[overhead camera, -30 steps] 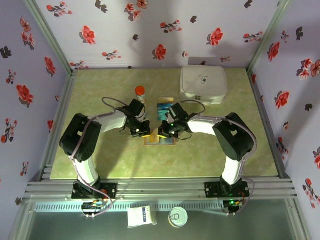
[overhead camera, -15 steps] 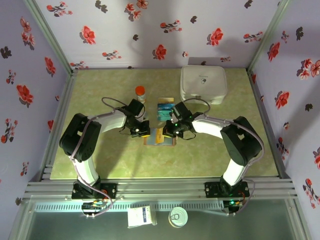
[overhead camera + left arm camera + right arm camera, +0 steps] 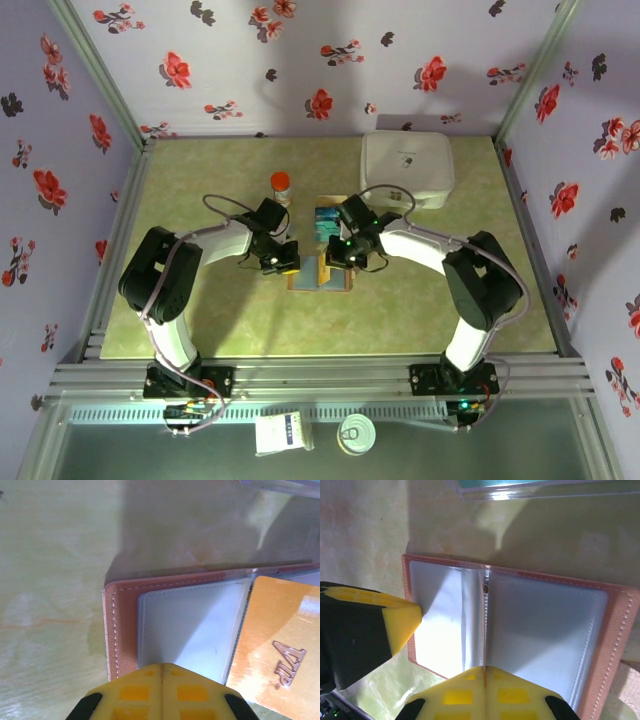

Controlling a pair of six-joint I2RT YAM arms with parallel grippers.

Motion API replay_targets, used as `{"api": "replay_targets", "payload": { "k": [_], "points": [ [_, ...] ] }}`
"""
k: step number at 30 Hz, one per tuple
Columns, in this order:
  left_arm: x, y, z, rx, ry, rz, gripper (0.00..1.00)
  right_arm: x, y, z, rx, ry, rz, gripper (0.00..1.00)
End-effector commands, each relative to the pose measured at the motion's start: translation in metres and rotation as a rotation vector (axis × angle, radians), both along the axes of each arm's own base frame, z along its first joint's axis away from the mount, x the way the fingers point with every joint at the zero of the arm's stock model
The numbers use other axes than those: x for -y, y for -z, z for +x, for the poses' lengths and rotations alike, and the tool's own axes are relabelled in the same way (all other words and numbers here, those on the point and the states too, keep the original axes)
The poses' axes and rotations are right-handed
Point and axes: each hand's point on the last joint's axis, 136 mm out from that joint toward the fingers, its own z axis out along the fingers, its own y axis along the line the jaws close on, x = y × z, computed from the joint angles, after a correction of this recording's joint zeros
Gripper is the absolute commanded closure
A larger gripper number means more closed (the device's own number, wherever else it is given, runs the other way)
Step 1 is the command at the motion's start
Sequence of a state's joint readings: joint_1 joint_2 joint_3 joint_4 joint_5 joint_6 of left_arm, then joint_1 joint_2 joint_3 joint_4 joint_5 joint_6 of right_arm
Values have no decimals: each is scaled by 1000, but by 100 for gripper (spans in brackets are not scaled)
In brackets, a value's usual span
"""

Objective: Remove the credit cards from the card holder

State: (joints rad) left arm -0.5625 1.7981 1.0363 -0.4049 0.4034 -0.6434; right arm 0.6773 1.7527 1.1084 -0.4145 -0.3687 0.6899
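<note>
Your left gripper [image 3: 161,667] was closed empty, pressing the open holder [image 3: 122,630]; your right gripper [image 3: 484,669] was closed over its spine. The orange card [image 3: 270,645] lay tilted just right of your left fingers [image 3: 135,692], and a slipping pinch could have dragged the holder.

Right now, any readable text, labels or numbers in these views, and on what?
"VIP": embossed on the orange-yellow card, left wrist view.
White case: small mark on its lid, too small to read.
White packet in front of the arm bases: blue print, too small to read.
</note>
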Motion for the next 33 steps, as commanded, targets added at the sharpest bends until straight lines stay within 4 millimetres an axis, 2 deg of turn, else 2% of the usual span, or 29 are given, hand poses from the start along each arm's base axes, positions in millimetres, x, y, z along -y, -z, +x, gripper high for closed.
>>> {"api": "replay_targets", "payload": {
  "k": [1,10,15,22,27,31,33],
  "points": [
    [-13,4,-10,-20,1,40,99,-3,7,-2,-14,-6,-36,91],
    [-14,4,-12,-21,3,40,99,-8,10,-3,-17,2,-35,87],
    [-15,3,-12,-18,4,40,99,-7,7,-4,-12,1,-37,94],
    [-17,4,-14,-15,7,42,99,6,-31,4,73,-69,-60,97],
    [-19,3,-16,-14,6,42,99,22,-51,9,145,-282,-120,98],
    [-20,3,-15,-10,3,41,98,39,-62,19,258,-553,-246,99],
    [-21,4,-15,-9,2,43,98,47,-66,32,318,-665,-325,100]
  ]
}}
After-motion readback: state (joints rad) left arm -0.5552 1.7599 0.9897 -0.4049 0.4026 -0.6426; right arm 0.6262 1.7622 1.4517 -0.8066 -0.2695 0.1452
